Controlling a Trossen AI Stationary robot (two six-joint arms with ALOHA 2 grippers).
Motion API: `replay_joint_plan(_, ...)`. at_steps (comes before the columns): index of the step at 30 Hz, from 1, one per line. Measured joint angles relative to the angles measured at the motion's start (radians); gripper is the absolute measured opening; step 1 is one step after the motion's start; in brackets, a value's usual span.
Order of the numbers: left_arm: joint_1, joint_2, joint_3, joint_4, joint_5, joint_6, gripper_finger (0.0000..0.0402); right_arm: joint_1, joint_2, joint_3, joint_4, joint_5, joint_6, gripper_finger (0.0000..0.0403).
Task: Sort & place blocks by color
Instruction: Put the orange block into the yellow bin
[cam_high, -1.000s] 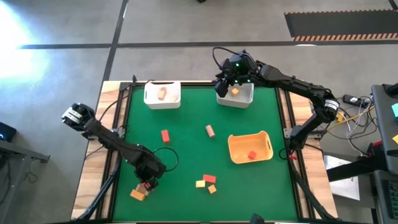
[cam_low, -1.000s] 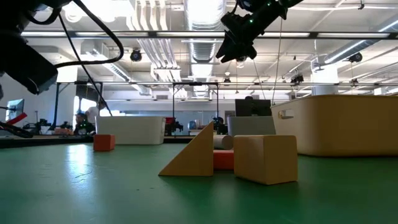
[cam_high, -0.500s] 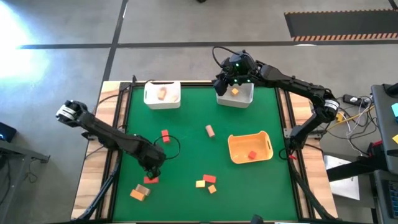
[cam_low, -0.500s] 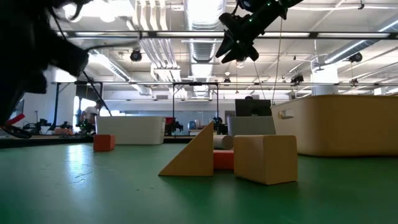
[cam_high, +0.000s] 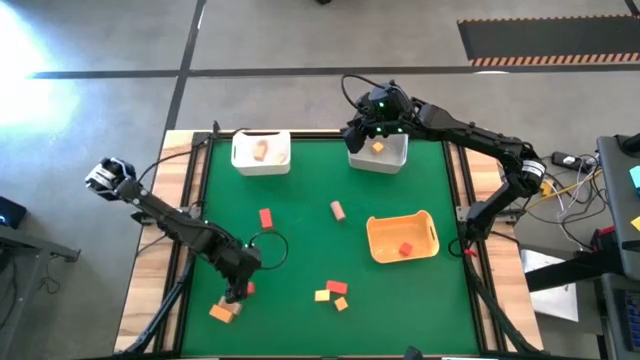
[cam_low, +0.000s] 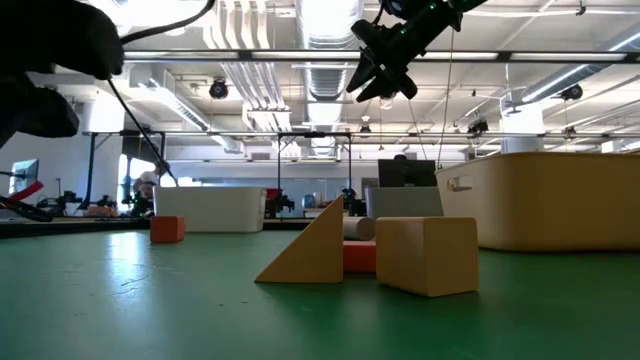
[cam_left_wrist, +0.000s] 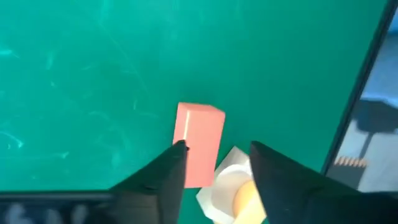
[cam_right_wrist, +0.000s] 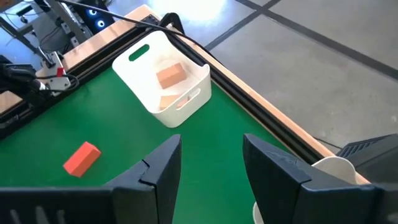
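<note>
Left wrist view: left fingers (cam_left_wrist: 214, 165) apart, astride red block (cam_left_wrist: 198, 152); right fingers (cam_right_wrist: 208, 163) apart, empty.

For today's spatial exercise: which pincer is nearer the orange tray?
Right. The right pincer hovers by the far bin, just beyond the orange tray; the left pincer is across the table's near-left corner.

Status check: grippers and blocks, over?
Left gripper open, low over red block on mat. Right gripper open, above rear white bin. Tan block close by.
</note>
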Motion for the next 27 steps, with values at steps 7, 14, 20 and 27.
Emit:
replay_joint_plan(7, -0.088, 0.093, -0.001, -0.002, -0.031, 0.009, 0.0248, 0.000, 0.000, 0.000, 0.000, 0.000, 0.004, 0.0159)
replay_joint_plan(14, -0.105, 0.171, -0.002, -0.001, -0.055, 0.009, 0.0258, 0.000, 0.000, 0.000, 0.000, 0.000, 0.010, 0.0159)
replay_joint_plan(20, -0.104, 0.226, -0.002, -0.001, -0.064, 0.009, 0.0258, 0.000, 0.000, 0.000, 0.000, 0.001, 0.023, 0.0159)
replay_joint_plan(27, -0.105, 0.267, 0.001, -0.008, -0.097, 0.009, 0.0209, 0.000, 0.000, 0.000, 0.000, 0.002, 0.023, 0.0159)
